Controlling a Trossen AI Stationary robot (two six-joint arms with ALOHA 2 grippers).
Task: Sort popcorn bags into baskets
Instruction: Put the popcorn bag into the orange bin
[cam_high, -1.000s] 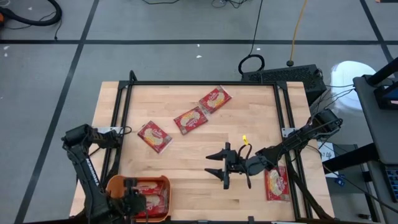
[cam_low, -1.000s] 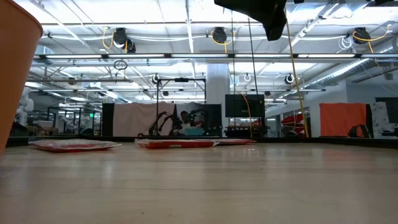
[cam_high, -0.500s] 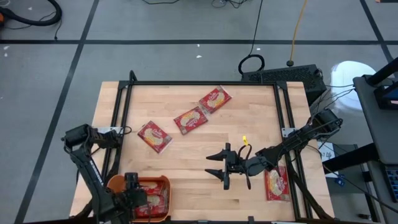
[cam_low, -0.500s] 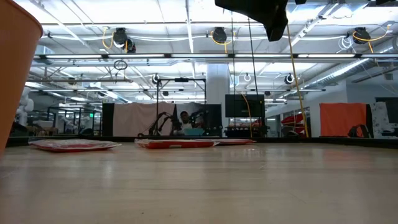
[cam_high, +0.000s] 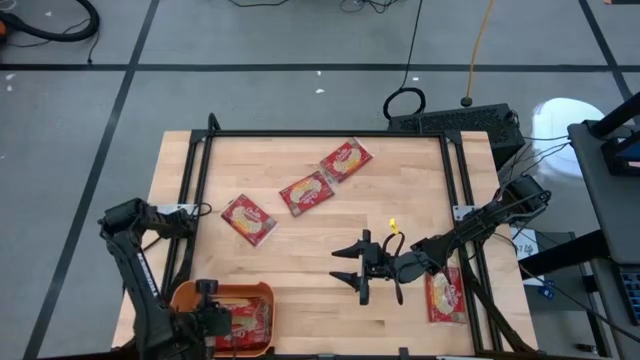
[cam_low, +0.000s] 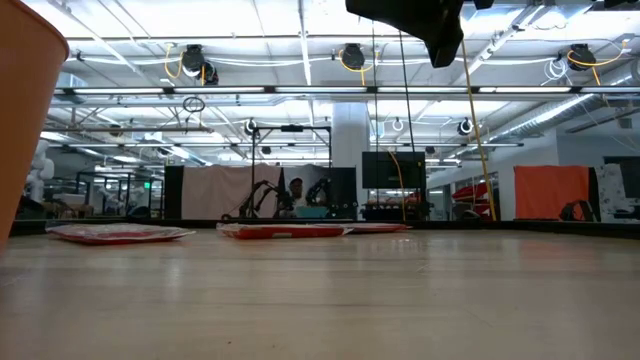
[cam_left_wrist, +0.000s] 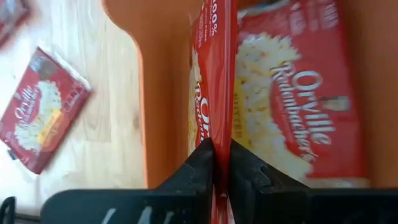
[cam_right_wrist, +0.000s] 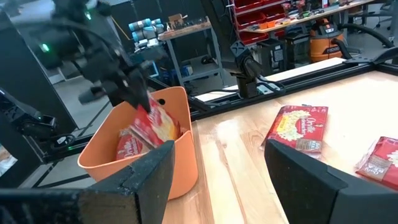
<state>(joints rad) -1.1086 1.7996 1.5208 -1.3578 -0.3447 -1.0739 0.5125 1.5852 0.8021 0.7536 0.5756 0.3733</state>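
left hand (cam_left_wrist: 216, 163) pinches a bag (cam_left_wrist: 214, 74) in the tub (cam_high: 190, 296), maybe two already inside. right hand (cam_high: 352, 267) open; four bags left on the tabletop (cam_high: 300, 250).

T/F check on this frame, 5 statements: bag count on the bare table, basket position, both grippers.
1. The orange basket sits at the table's near left corner. True.
2. The left gripper is open and empty. False: it is shut on the edge of a popcorn bag standing on edge inside the basket.
3. Three bags lie loose on the far half of the table. True, with two of them overlapping.
4. The right gripper holds a bag. False: it is open and empty, over bare wood near the table's middle.
5. No bag lies on the right side. False: one bag lies by the right rail, partly under the right arm.
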